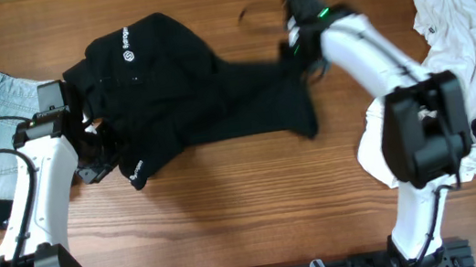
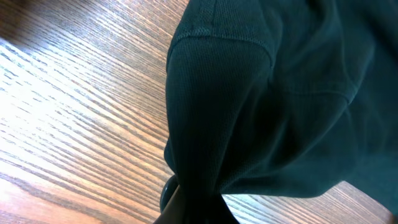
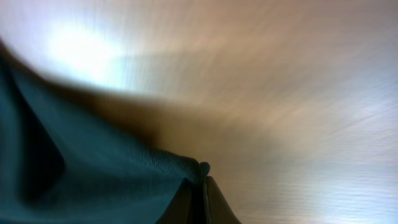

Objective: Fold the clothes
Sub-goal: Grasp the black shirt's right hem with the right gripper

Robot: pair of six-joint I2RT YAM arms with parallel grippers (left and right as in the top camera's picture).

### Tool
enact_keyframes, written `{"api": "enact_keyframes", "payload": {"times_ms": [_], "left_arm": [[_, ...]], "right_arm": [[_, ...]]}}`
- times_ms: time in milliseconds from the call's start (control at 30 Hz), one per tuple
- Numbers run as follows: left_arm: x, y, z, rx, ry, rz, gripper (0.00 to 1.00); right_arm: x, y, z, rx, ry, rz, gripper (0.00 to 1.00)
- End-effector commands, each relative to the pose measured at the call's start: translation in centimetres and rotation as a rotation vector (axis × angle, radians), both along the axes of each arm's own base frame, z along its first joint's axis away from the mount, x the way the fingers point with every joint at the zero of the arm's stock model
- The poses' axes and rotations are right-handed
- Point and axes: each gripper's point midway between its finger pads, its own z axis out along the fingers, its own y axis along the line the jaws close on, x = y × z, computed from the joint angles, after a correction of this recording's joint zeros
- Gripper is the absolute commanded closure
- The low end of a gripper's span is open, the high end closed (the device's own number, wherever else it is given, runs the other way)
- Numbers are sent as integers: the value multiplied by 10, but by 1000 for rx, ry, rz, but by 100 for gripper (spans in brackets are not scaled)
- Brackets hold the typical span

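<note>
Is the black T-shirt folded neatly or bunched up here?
Bunched, not folded: the black T-shirt lies crumpled and stretched across the table, pinched by the left end effector and the right end effector.

Overhead, the light is bright and even from above, and the table carries only soft, faint shadows. Motion blur smears the right gripper at 1 o'clock. The white shirt at 3 o'clock is nearly washed out. The left wrist view is sharp, with pale glare on the wood at 9 o'clock. The right wrist view is blurred throughout, with 1 glare patch at 10 o'clock and the black T-shirt a dim mass at 8 o'clock.
</note>
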Motion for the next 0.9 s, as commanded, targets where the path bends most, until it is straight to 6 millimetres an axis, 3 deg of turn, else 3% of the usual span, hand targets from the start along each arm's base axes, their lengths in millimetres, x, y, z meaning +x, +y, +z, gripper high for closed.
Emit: {"api": "enact_keyframes", "payload": {"times_ms": [0,67,167,233,400,567,733,867], "left_arm": [[0,3,1,13,-5,-11,96],[1,3,1,14,-9,-11,96],[6,3,2,16,-29,-11,95],[9,4,2,18,-42,-11,95],[10,4,3,19,-47,-11,95],[11,4,3,20,-53,-11,94],[11,4,3,20,-53,-11,94],[11,4,3,20,-53,-11,94]], "right_arm": [[45,-71,51,38,-143,-261,49],[43,-72,50,128,-115,-249,28],[17,-75,29,111,0,-193,26],[-16,-91,7,0,126,-198,26],[-84,-131,-37,-217,353,-301,36],[-137,-162,-81,-215,487,-501,51],[-170,-217,-92,-204,557,-681,50],[-198,-276,-91,-150,587,-875,50]]}}
